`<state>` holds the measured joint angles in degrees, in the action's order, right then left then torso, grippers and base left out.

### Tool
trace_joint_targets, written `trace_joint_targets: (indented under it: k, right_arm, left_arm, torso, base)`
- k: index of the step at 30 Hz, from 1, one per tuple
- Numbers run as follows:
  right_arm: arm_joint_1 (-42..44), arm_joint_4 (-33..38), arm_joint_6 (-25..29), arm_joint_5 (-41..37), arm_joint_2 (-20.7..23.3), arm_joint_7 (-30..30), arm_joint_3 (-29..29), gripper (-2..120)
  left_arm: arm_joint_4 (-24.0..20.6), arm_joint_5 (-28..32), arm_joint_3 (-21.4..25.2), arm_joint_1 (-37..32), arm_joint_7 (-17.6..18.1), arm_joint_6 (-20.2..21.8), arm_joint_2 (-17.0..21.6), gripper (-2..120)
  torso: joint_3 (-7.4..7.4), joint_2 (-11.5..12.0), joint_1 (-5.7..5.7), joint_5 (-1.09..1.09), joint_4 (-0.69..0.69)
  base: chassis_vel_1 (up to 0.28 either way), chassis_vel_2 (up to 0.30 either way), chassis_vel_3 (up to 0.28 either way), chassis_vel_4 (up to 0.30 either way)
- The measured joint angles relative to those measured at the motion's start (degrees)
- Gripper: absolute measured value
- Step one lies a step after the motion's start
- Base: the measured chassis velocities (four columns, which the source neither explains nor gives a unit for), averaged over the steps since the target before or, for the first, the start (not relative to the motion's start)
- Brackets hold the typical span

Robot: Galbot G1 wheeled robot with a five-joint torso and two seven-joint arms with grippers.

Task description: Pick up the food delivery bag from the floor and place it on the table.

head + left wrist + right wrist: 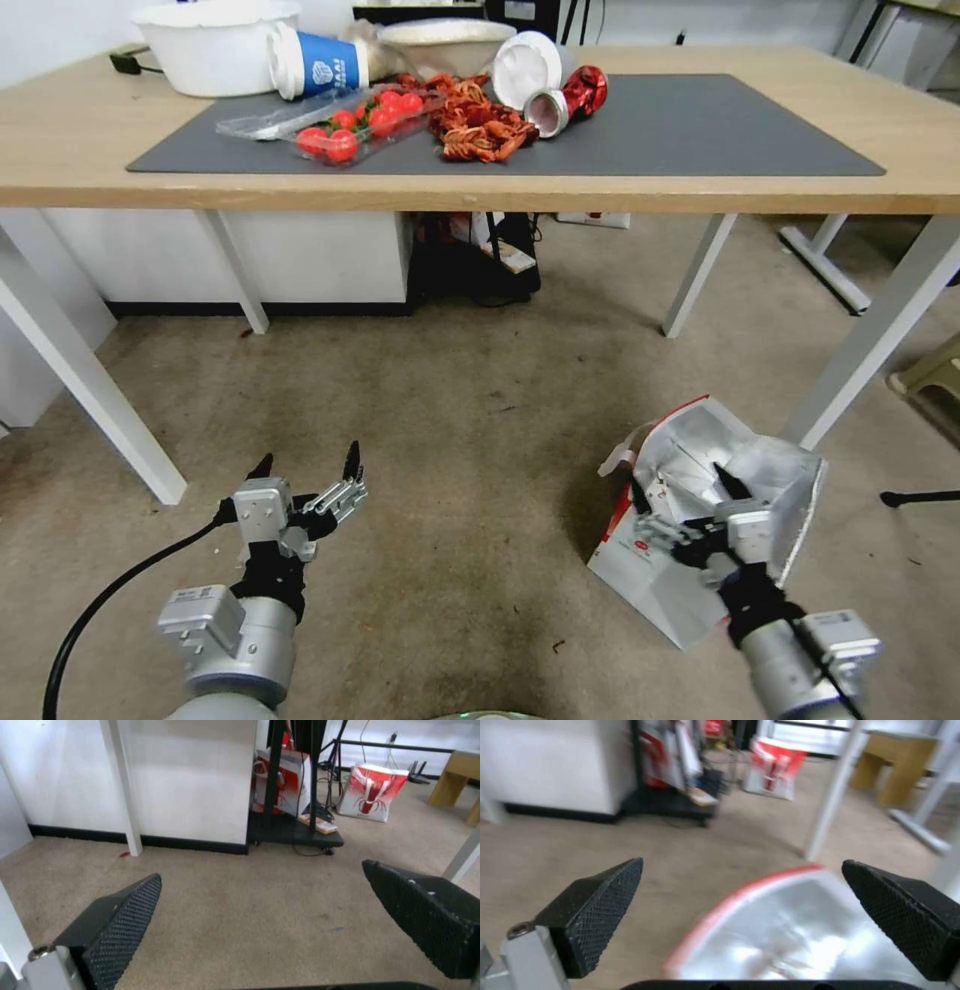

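Down on the floor (pixel 480 420), just in front of the table's right front leg, the bag (pixel 700 520) stands upright with its foil-lined mouth gaping up toward me. That is why I have my right gripper (pixel 685 490) hanging directly over the opening: the rim is the easiest part to catch, since the handle has flopped to the left side. Its fingers are spread wide and grasp nothing; from the right wrist camera the two black pads (pixel 605 900) stand well apart, with the red-trimmed edge and silver lining between and below them. I judge one finger could go inside the mouth and the other outside the wall, pinching the paper.

My left gripper (pixel 305 470) waits low over bare floor, well apart from the bag, fingers likewise spread and empty. It stays out of the way there.

The table (pixel 60 150) stands ahead, and its grey mat (pixel 720 130) is crowded on the left with a tray of tomatoes (pixel 345 125), crayfish (pixel 480 125), cups and bowls. The mat's right half is open, so that looks like the sensible landing spot. Thin paper could tear or fold under a one-sided pinch.
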<state>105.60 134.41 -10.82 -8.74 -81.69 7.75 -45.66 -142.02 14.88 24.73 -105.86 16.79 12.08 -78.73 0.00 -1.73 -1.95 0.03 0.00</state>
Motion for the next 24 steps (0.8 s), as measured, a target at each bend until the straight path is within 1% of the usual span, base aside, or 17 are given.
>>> trace_joint_targets:
  k: [1, 2, 3, 4, 5, 6, 7, 8, 10, 11, 14, 15, 18, 20, 23, 24]
  right_arm:
    - [-0.35, -0.64, -0.36, -0.91, 0.87, -0.42, -1.21, 100]
    - [-0.35, -0.64, -0.36, -0.91, 0.87, -0.42, -1.21, 100]
    - [-1.11, -2.32, -1.13, -2.84, 2.97, -1.45, -3.76, 100]
    - [-1.45, -3.01, -1.44, -3.64, 3.82, -1.89, -4.7, 100]
    - [-2.33, -4.56, -2.85, -5.9, 6.08, -3.77, -6.86, 100]
    - [-2.33, -4.56, -2.85, -5.9, 6.08, -3.77, -6.86, 100]
    - [-3.13, -5.51, -4.2, -7.22, 7.71, -5.61, -7.97, 100]
    - [-3.5, -5.92, -4.89, -7.58, 8.3, -6.38, -8.42, 100]
    - [-5.45, -7.79, -8.4, -8.53, 10.79, -9.88, -9.67, 100]
    - [-5.45, -7.79, -8.4, -8.53, 10.79, -9.88, -9.67, 100]
    - [-8.49, -11.29, -11.8, -9.76, 14.0, -12.55, -10.04, 100]
    - [-8.49, -11.29, -11.8, -9.76, 14.0, -12.55, -10.04, 100]
    - [-12.57, -15.71, -14.31, -11.0, 16.98, -15.32, -8.72, 100]
    - [-13.35, -16.39, -14.65, -11.12, 17.34, -15.84, -8.27, 100]
    - [-17.5, -19.61, -16.94, -11.87, 18.32, -18.57, -5.61, 100]
    - [-17.5, -19.61, -16.94, -11.87, 18.32, -18.57, -5.61, 100]
  left_arm:
    - [0.0, 0.0, 0.0, 0.01, 0.0, 0.01, 0.02, 100]
    - [0.0, 0.0, 0.0, 0.01, 0.0, 0.01, 0.02, 100]
    - [0.04, 0.0, 0.02, 0.03, 0.0, 0.01, 0.05, 100]
    - [0.06, 0.0, 0.01, 0.03, 0.0, 0.01, 0.06, 100]
    - [0.12, 0.0, 0.02, 0.07, -0.01, 0.01, 0.06, 100]
    - [0.12, 0.0, 0.02, 0.07, -0.01, 0.01, 0.06, 100]
    - [0.17, 0.0, 0.02, 0.08, -0.01, 0.01, 0.06, 100]
    - [0.19, 0.0, 0.01, 0.09, -0.01, 0.0, 0.04, 100]
    - [0.25, 0.0, -0.02, 0.09, -0.01, -0.05, 0.04, 100]
    - [0.25, 0.0, -0.02, 0.09, -0.01, -0.05, 0.04, 100]
    - [0.34, -0.08, -0.01, 0.06, -0.01, -0.11, 0.12, 100]
    - [0.34, -0.08, -0.01, 0.06, -0.01, -0.11, 0.12, 100]
    - [0.34, -0.1, 0.17, -0.1, -0.02, -0.19, 0.19, 100]
    - [0.34, -0.11, 0.2, -0.15, -0.02, -0.2, 0.17, 100]
    - [0.34, -0.24, 0.36, -0.26, 0.0, -0.21, -0.02, 100]
    - [0.34, -0.24, 0.36, -0.26, 0.0, -0.21, -0.02, 100]
  torso:
    - [0.0, -0.01, 0.0, 0.0, 0.0]
    - [0.0, -0.01, 0.0, 0.0, 0.0]
    - [0.0, -0.02, 0.0, -0.01, 0.0]
    - [0.0, -0.03, 0.0, -0.01, 0.0]
    - [0.0, -0.04, -0.01, 0.0, 0.0]
    - [0.0, -0.04, -0.01, 0.0, 0.0]
    - [0.0, -0.06, -0.01, -0.02, -0.01]
    - [0.0, -0.07, -0.01, -0.03, 0.0]
    - [0.0, -0.08, -0.02, -0.02, 0.0]
    - [0.0, -0.08, -0.02, -0.02, 0.0]
    - [0.0, -0.1, -0.02, -0.01, 0.01]
    - [0.0, -0.1, -0.02, -0.01, 0.01]
    - [0.0, -0.12, -0.02, -0.02, 0.0]
    - [0.0, -0.12, -0.02, -0.02, 0.0]
    - [0.0, -0.14, -0.03, -0.03, 0.01]
    - [0.0, -0.14, -0.03, -0.03, 0.01]
  base:
    - [0.0, 0.0, 0.0, 0.0]
    - [0.0, 0.0, 0.0, 0.0]
    - [0.0, 0.0, 0.0, 0.0]
    - [0.0, 0.0, 0.0, 0.0]
    - [0.0, 0.0, 0.0, 0.0]
    - [0.0, 0.0, 0.0, 0.0]
    - [0.0, 0.0, 0.0, 0.0]
    - [0.0, 0.0, 0.0, 0.0]
    - [0.0, 0.0, 0.0, 0.0]
    - [0.0, 0.0, 0.0, 0.0]
    - [0.0, 0.0, 0.0, 0.0]
    - [0.0, 0.0, 0.0, 0.0]
    - [0.0, 0.0, 0.0, 0.0]
    - [0.0, 0.0, 0.0, 0.0]
    - [0.0, 0.0, 0.0, 0.0]
    - [0.0, 0.0, 0.0, 0.0]
